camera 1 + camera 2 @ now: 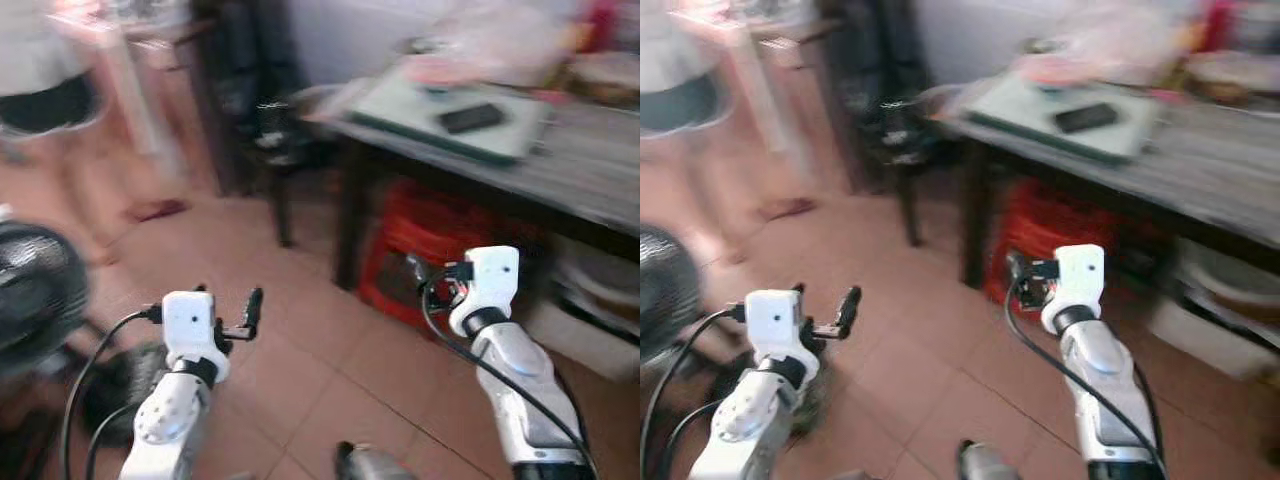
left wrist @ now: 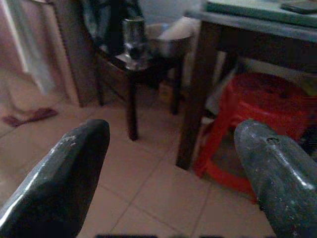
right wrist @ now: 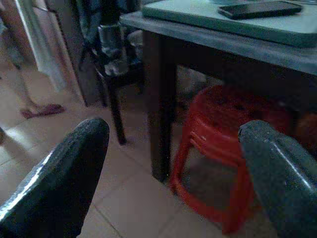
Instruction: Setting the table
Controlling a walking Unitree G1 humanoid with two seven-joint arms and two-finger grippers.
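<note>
Left gripper (image 2: 168, 163) and right gripper (image 3: 173, 163), both wide, over bare floor (image 1: 300, 370) near the table (image 1: 590, 170) corner.

Glossy red plastic stool (image 3: 225, 144) (stacked, it seems); matt grey table (image 3: 223, 49); smooth floor tiles (image 1: 300, 340).

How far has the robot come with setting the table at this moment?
Nothing looks set yet. The table carries a green board with a dark phone on it, and blurred clutter behind; no place settings can be made out. The left gripper and the right gripper are both open and empty, raised over the tiled floor in front of the table. All the setting remains.
</note>
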